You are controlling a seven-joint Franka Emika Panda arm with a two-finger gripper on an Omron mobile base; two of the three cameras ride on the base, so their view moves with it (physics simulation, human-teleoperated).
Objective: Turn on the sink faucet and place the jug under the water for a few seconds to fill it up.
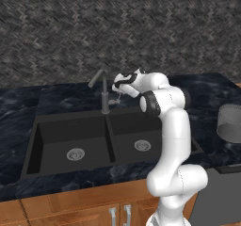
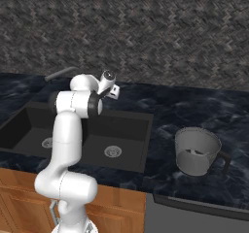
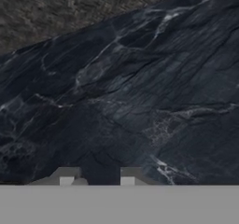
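Kitchen: sink in marbled counter, wood cabinets

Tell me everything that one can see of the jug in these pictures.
The jug is a translucent pale grey vessel, wide-mouthed and tapering a little toward its base, with a dark handle on its right side in the right base view. It looks like thin plastic or glass, and no water is visible inside. It stands upright on the dark marbled counter, to the right of the sink and apart from it. Nothing touches it except the counter; the gripper is far away, near the faucet.
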